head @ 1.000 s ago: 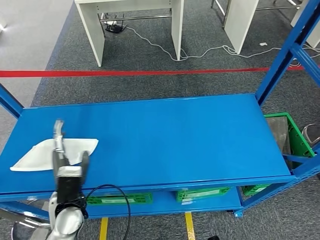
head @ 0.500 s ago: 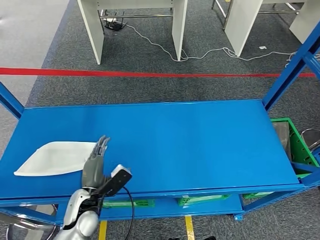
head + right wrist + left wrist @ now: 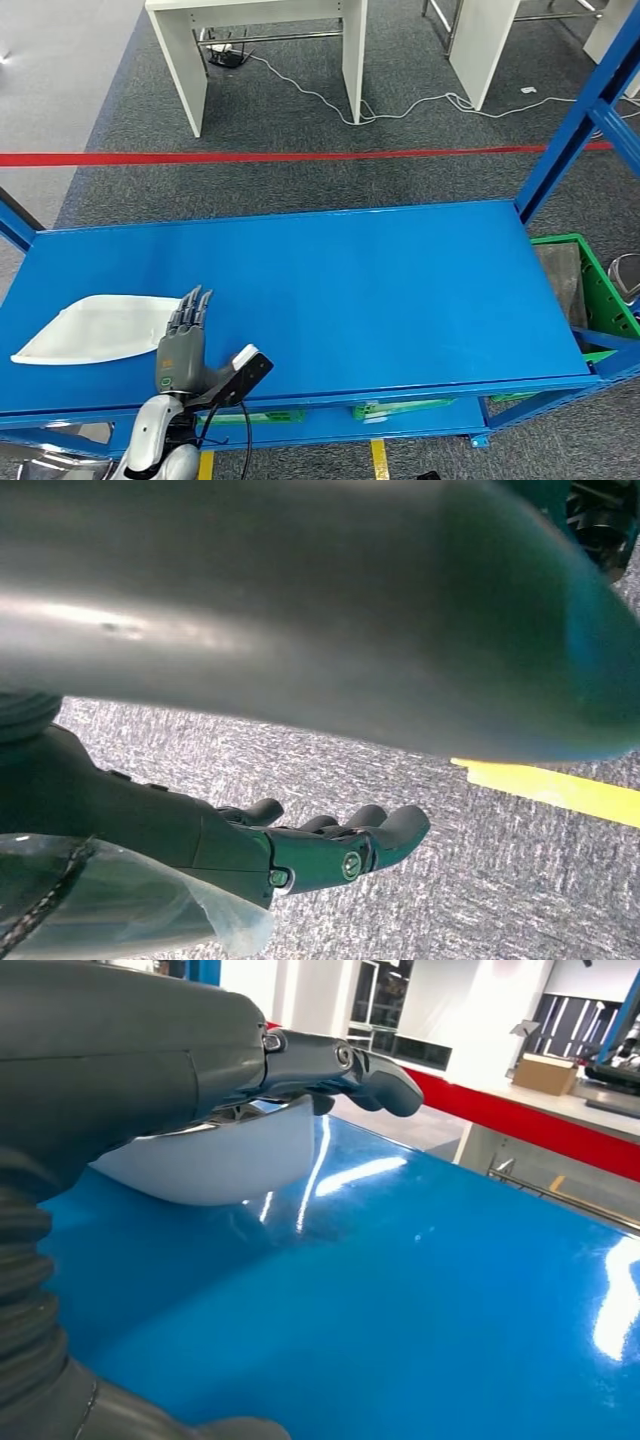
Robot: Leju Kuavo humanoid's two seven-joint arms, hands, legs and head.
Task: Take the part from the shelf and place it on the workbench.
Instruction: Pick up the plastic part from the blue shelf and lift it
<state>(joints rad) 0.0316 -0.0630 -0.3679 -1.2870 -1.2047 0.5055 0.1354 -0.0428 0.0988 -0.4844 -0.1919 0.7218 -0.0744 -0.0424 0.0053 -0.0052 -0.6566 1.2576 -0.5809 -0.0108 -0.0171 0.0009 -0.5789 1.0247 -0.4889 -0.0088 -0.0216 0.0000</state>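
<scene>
- White plastic part [image 3: 94, 328] lies on the blue shelf [image 3: 340, 290], near its left end.
- My left hand [image 3: 181, 345], fingers spread and empty, reaches its near tip.
- Looks light, stiff, slick; I'd grip that tapered edge.
- Right hand [image 3: 302, 850] hangs empty, fingers loosely extended.

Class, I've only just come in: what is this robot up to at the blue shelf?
The robot is reaching with its left hand for the white part, which lies flat near the left end of the blue shelf. Its fingers lie over the part's near end, not closed around it. The right hand hangs over grey carpet, fingers apart.
</scene>
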